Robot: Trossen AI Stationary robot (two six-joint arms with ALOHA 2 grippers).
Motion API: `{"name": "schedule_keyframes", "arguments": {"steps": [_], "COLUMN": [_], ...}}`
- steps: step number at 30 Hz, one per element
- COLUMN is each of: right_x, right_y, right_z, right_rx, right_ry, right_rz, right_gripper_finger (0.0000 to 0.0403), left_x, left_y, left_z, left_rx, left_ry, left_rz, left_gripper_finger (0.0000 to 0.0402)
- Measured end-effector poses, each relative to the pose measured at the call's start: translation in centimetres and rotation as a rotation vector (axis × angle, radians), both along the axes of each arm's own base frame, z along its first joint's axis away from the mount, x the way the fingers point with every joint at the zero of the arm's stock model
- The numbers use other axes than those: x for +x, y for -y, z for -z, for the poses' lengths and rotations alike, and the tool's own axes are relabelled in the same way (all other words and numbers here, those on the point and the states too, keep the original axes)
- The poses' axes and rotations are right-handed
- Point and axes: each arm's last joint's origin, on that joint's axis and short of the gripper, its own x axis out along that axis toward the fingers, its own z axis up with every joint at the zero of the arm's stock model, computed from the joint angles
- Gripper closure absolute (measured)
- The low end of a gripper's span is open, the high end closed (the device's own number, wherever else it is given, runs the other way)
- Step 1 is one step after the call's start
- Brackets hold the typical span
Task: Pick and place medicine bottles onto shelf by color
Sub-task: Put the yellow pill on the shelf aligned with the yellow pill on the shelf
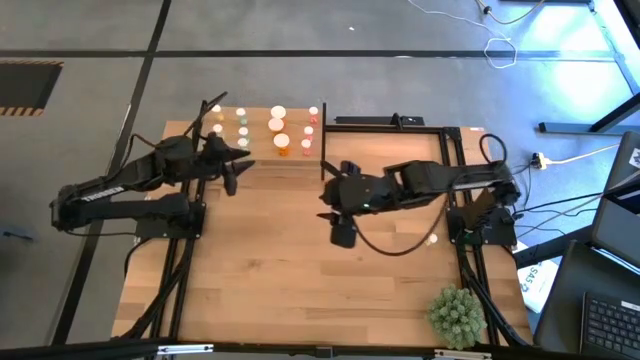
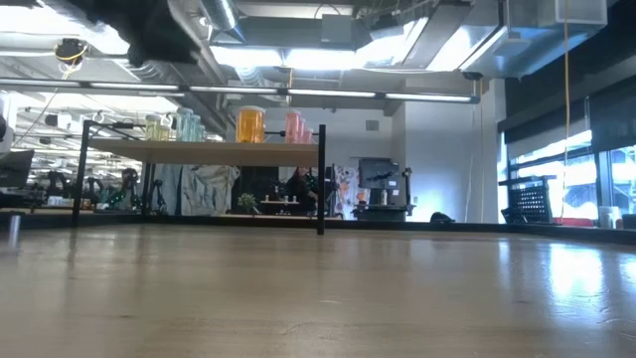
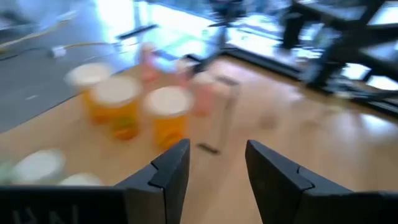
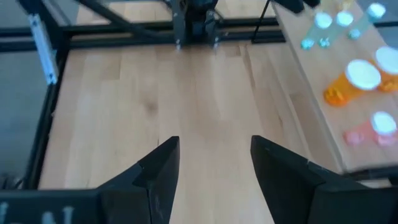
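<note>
The medicine bottles stand upright on the shelf (image 1: 258, 152) at the table's far left. Orange ones (image 1: 280, 143) stand in the middle, pale green ones (image 1: 242, 125) to their left and reddish ones (image 1: 311, 126) to their right. The low view shows the same rows, green (image 2: 174, 126), orange (image 2: 250, 124) and pink (image 2: 298, 127). My left gripper (image 1: 232, 182) hovers open at the shelf's near edge, nothing between its fingers (image 3: 217, 168), the orange bottles (image 3: 168, 121) ahead of it. My right gripper (image 1: 343, 238) hangs open over the table's middle (image 4: 214, 168).
A spiky green plant ball (image 1: 458, 315) sits at the table's near right corner. Thin black posts (image 2: 321, 179) stand at the shelf's edges. A black frame (image 1: 400, 122) runs along the far right edge. Bare wood lies between the arms and toward the near edge.
</note>
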Motion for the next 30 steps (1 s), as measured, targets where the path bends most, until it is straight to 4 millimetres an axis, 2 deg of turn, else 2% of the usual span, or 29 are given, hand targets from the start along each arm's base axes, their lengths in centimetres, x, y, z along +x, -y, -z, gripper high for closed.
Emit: {"name": "schedule_keyframes", "arguments": {"steps": [5, 12, 19, 26, 30], "right_x": [-3.2, -6.5, -9.1, -12.5, -13.4], "right_y": [-0.8, -2.7, -4.7, -6.4, -7.7], "right_z": [-1.3, -1.4, -2.1, -1.6, -1.7], "right_rx": [0.027, 0.128, 0.19, 0.246, 0.314], "right_ry": [-0.059, -0.18, -0.177, -0.272, -0.244], "right_rz": [0.002, 0.076, 0.139, 0.356, 0.41], "right_gripper_finger": [0.0202, 0.0202, 0.0202, 0.0202, 0.0202], "left_x": [0.1, 0.1, 1.2, 3.9, 5.2], "left_y": [1.6, 3.8, 5.9, 8.4, 9.4], "left_z": [-1.9, -3.1, -2.7, -1.8, -1.2], "left_rx": [0.04, 0.051, 0.032, 0.034, 0.034], "left_ry": [0.04, 0.065, 0.029, -0.019, -0.05], "left_rz": [0.184, 0.372, 0.534, 0.67, 0.705], "left_gripper_finger": [0.025, 0.025, 0.025, 0.025, 0.025]}}
